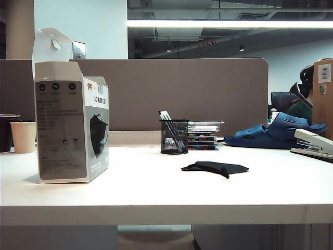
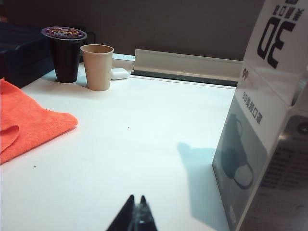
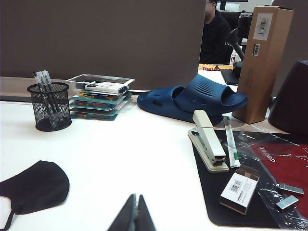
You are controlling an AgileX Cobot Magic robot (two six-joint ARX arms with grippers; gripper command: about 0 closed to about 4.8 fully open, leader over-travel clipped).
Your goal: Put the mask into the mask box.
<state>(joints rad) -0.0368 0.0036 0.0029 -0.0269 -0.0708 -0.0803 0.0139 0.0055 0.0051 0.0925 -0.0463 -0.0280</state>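
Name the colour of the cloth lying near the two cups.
Orange; the cloth shows best in the left wrist view.

On the worktop [image 1: 156, 192], the mask box [image 1: 70, 125] stands left, the mask [image 1: 214, 167] lies right, the pen holder [image 1: 174, 136] behind between them.

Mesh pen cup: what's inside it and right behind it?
The mesh pen cup holds a few pens. Behind it runs the grey partition. The cup's bottom is visible. Both grippers are shut, away.

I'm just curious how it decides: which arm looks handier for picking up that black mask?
Probably the right: the mask lies near the shut right end effector, while the shut left end effector faces the mask box.
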